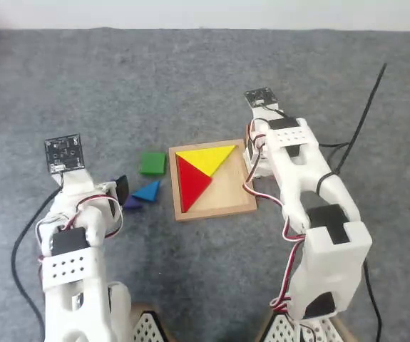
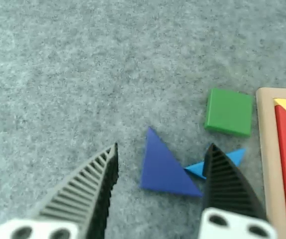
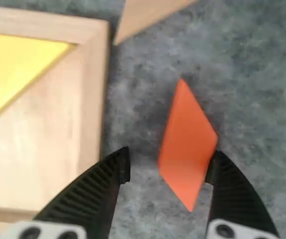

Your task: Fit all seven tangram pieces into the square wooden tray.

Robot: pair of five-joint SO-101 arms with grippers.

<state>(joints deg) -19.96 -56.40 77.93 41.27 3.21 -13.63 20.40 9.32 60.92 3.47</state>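
Right end effector (image 3: 170, 152) spread, perhaps touching orange piece (image 3: 187, 137).

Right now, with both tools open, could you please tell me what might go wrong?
The left tool is open over the dark blue triangle, but the light blue triangle lies against it, so closing may drag both. The right tool brackets the orange parallelogram close beside the tray; closing might nudge the tray.

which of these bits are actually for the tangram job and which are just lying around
For the job: wooden tray, yellow triangle, red triangle, green square, dark blue triangle, light blue triangle, orange parallelogram, probably the tan wooden piece.

Just there: grey carpet, black cable.
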